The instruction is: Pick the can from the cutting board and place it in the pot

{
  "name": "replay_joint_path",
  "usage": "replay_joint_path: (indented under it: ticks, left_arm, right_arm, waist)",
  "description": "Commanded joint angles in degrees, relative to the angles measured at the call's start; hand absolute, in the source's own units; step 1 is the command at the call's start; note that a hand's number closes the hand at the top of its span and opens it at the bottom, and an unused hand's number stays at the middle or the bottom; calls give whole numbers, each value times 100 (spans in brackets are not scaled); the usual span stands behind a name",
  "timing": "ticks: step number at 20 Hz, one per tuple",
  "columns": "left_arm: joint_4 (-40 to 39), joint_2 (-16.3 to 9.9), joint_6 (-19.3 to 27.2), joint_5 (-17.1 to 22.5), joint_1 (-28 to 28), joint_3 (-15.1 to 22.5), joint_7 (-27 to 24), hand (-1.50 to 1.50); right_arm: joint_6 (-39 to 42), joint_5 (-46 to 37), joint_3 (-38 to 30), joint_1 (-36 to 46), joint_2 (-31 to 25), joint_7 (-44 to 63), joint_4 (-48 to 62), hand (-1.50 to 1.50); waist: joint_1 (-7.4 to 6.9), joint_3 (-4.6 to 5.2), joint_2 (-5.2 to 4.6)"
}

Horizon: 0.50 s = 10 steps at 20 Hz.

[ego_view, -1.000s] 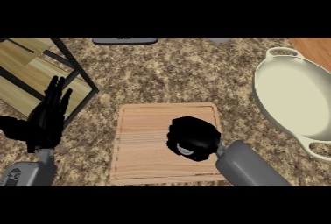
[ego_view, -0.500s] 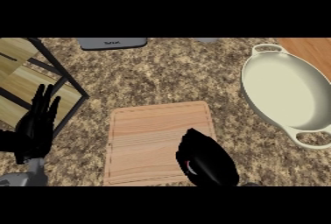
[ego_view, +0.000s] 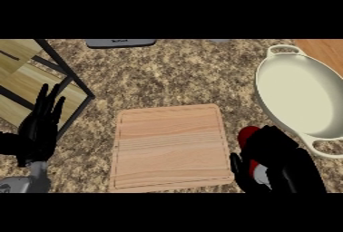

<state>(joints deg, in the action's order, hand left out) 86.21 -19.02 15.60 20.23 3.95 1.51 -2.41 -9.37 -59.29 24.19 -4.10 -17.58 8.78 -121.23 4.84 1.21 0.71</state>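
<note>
My right hand [ego_view: 278, 161] is at the lower right, just off the right edge of the wooden cutting board [ego_view: 171, 145], with its fingers curled round a red can [ego_view: 248, 136]. Only the can's red top and a bit of white lower down show through the fingers. The cream oval pot [ego_view: 298, 97] stands on the counter at the right, above and to the right of the hand, with nothing inside. The board's top is bare. My left hand [ego_view: 40, 129] rests open at the left edge, fingers up.
A black wire rack with wooden shelves [ego_view: 30, 86] occupies the upper left. A grey object [ego_view: 120, 43] lies at the counter's far edge. Speckled granite counter [ego_view: 181, 74] lies between the board and the pot.
My right hand has carried the can off the cutting board to the right, toward the pot. The view has barely shifted, so the board and pot sit at about the same height. The left hand stays resting.
</note>
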Motion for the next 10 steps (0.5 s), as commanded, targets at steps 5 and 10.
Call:
replay_joint_path:
  ticks: [5,10]
  left_arm:
    - [341,-198,43,-234,811,133,192,0]
    - [396,-147,103,-297,1027,264,340,0]
  right_arm:
    - [478,1136,-1944,-457,-677,413,-1134,150]
    - [717,2065,-3157,-280,-1216,-59,-226,150]
  waist:
    - [-258,-133,-49]
    - [-345,-140,-74]
